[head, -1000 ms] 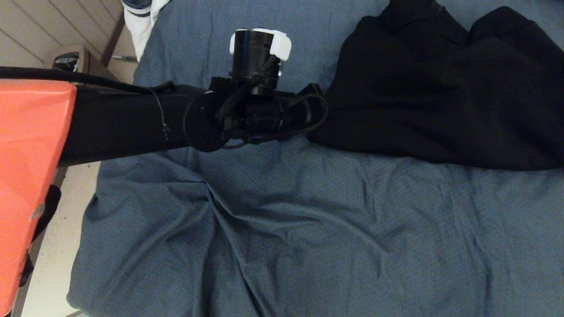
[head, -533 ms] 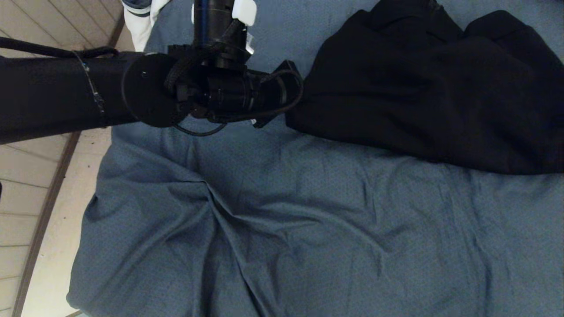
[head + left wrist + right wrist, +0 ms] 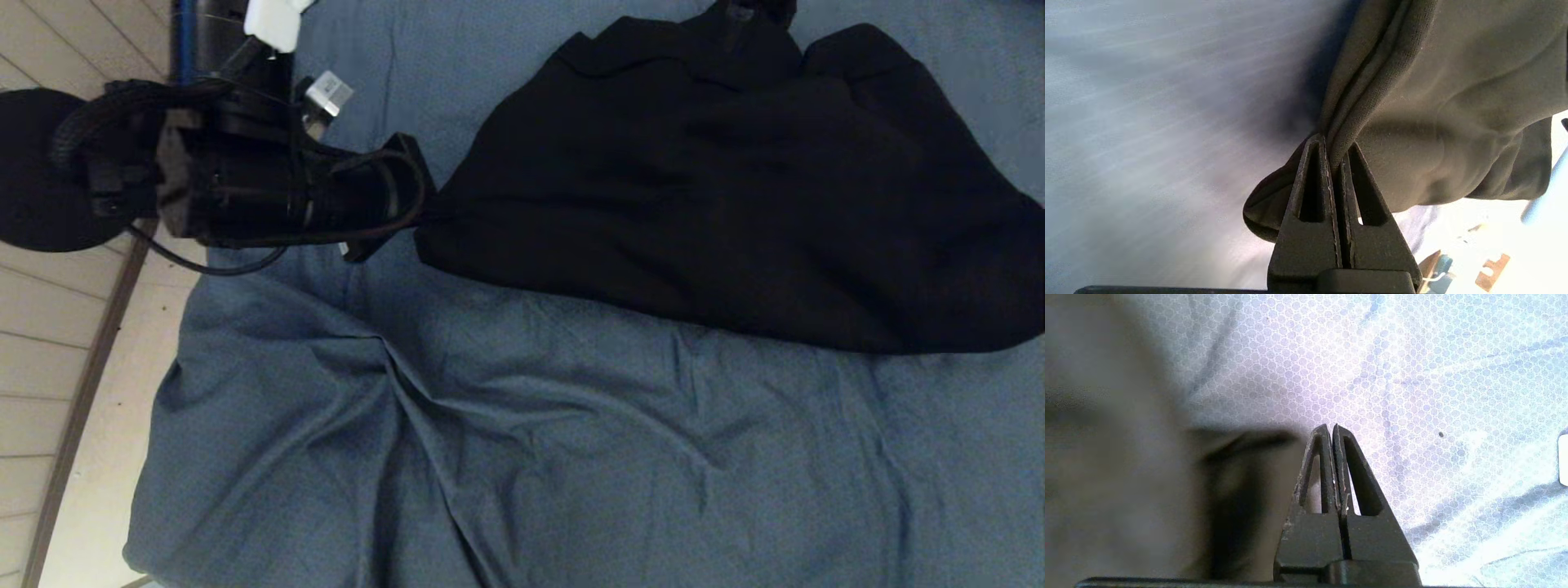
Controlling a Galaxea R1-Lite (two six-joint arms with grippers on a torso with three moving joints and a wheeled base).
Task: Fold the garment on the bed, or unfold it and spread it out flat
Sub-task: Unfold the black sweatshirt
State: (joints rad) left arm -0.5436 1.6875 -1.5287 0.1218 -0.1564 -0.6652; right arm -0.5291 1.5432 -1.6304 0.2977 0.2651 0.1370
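Note:
The black garment (image 3: 694, 188) lies across the far right part of the blue-grey bed (image 3: 490, 425), pulled out to a point on its left side. My left gripper (image 3: 418, 216) is shut on that point. In the left wrist view the left gripper (image 3: 1333, 143) pinches a fold of the garment (image 3: 1433, 81) just above the sheet (image 3: 1147, 122). The right gripper (image 3: 1332, 426) is outside the head view. Its wrist view shows it shut on nothing, over the sheet (image 3: 1412, 375), with the garment (image 3: 1106, 477) beside it.
The bed's left edge (image 3: 167, 384) drops to a pale plank floor (image 3: 49, 327). My left arm (image 3: 229, 180) reaches in over that edge. The sheet is wrinkled in the near middle (image 3: 408, 392).
My left arm has swung left toward the bed's edge with the garment's corner in its grip. The garment has been drawn out leftward. The right gripper has stayed put.

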